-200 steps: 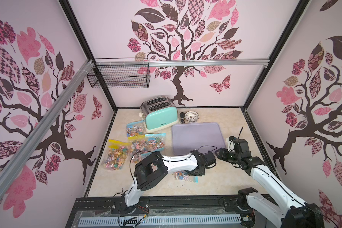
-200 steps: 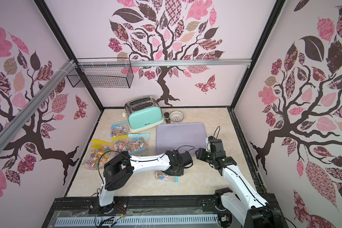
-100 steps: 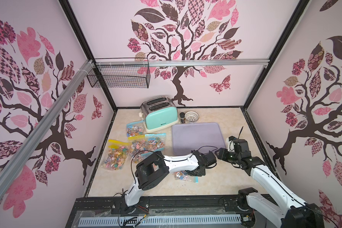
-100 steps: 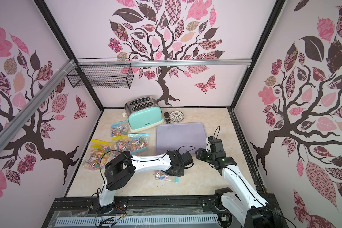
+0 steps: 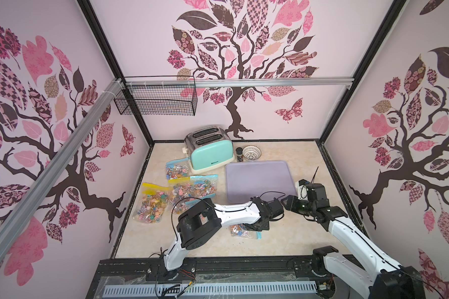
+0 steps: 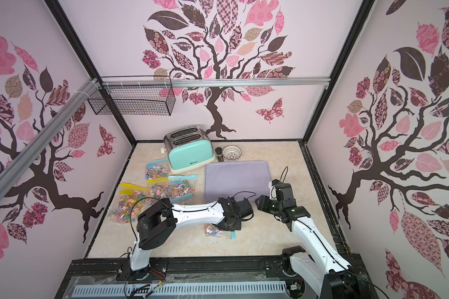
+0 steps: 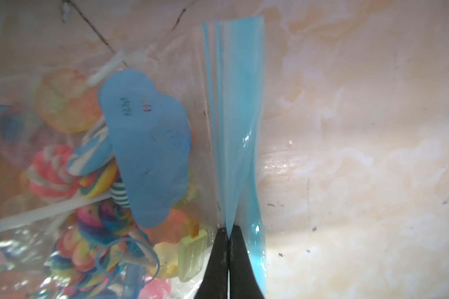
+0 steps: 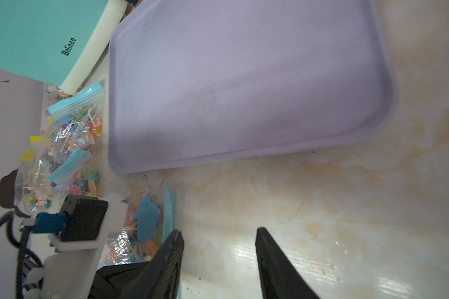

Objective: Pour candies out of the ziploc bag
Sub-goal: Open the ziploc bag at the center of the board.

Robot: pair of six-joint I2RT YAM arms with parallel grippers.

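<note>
The left fingers (image 7: 217, 259) have just been closed, and the blue zip strip (image 7: 240, 116) of the small ziploc bag (image 5: 241, 230) is now pinched between their tips. A hold on the bag's mouth edge is therefore judged to be secured, so lifting or opening can be started. No pouring has been done yet. The right fingers (image 8: 170, 259) are held apart with nothing between them, well above the desk (image 5: 205, 246), off to the right of and behind the same strip.

The candies (image 7: 52, 170) are all kept inside the bag, which lies flat on the desk between the front edge and the lilac tray (image 5: 259, 181). Whether the zip is sealed cannot be told. Nothing is seen in the tray. At least four more candy-filled bags (image 5: 192, 189) are left well to the side, near the mint toaster (image 5: 209, 150). A small white basket (image 5: 252, 152) is set behind the tray, with nothing visible in it.
</note>
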